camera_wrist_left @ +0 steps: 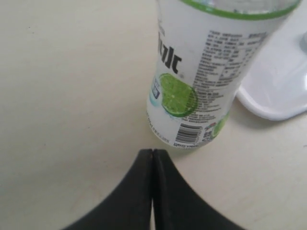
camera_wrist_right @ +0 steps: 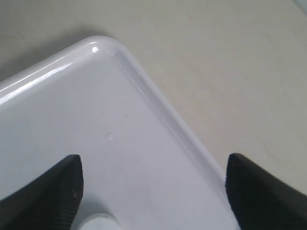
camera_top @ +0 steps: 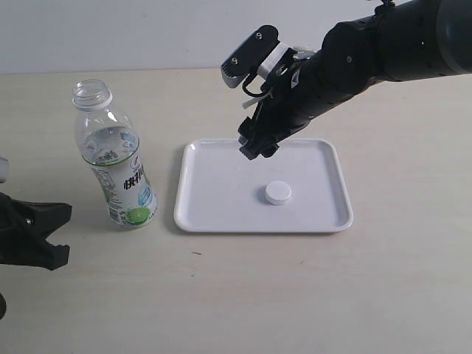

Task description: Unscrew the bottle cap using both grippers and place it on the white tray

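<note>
I have the pale counter (camera_top: 398,295) under everything, and the biggest thing over it is the black right arm (camera_top: 383,51), reaching in from the upper right of the exterior view. Below its end the white tray (camera_top: 335,173) lies flat on the counter. Left of the tray, near it but apart, the bottle (camera_top: 114,158) stands upright with its neck open. The left gripper (camera_wrist_left: 152,155) sits low at the left edge of the exterior view, partly cut off by the frame. Its wrist view shows the jaws pressed together with nothing between them, tips pointing at the bottle's base and just short of it. The right gripper (camera_top: 256,150) hangs over the tray's back edge, jaws spread wide and holding nothing. The cap (camera_top: 278,192) lies on the tray near its middle, on the near side of those jaws and apart from them. Only the exterior view shows me the cap whole. In the right wrist view just a sliver of it shows between the two jaw tips, cut off by the frame, with a tray corner and rim beyond. Only the left wrist view gives me the barcode on the label, though the bottle's upper part is cut off there and the small print is too blurred to read. I cannot tell how high the right tips hang above the tray.
</note>
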`<action>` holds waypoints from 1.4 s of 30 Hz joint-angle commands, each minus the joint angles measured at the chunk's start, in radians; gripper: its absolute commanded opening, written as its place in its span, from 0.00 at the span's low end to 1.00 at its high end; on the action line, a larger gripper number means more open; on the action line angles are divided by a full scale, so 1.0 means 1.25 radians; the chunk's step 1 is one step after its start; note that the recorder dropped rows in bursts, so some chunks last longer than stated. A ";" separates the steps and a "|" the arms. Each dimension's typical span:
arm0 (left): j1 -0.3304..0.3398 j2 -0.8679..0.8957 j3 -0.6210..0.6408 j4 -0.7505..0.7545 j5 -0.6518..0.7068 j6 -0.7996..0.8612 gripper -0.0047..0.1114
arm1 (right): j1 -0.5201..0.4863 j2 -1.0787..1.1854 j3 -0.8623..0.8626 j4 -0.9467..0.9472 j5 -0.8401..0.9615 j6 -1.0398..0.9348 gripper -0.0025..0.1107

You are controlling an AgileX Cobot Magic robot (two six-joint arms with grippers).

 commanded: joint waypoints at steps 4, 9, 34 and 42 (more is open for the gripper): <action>-0.002 -0.049 0.003 -0.053 0.029 -0.050 0.04 | -0.003 -0.006 -0.004 0.003 0.001 -0.004 0.70; -0.002 -0.125 0.003 -0.073 0.104 -0.051 0.04 | -0.003 -0.006 -0.004 0.003 0.000 -0.004 0.70; -0.002 -0.489 0.094 -0.187 0.164 0.032 0.04 | -0.003 -0.006 -0.004 0.003 0.000 -0.004 0.70; -0.002 -0.627 0.131 -0.187 0.162 0.034 0.04 | -0.003 -0.006 -0.004 0.003 0.000 -0.004 0.70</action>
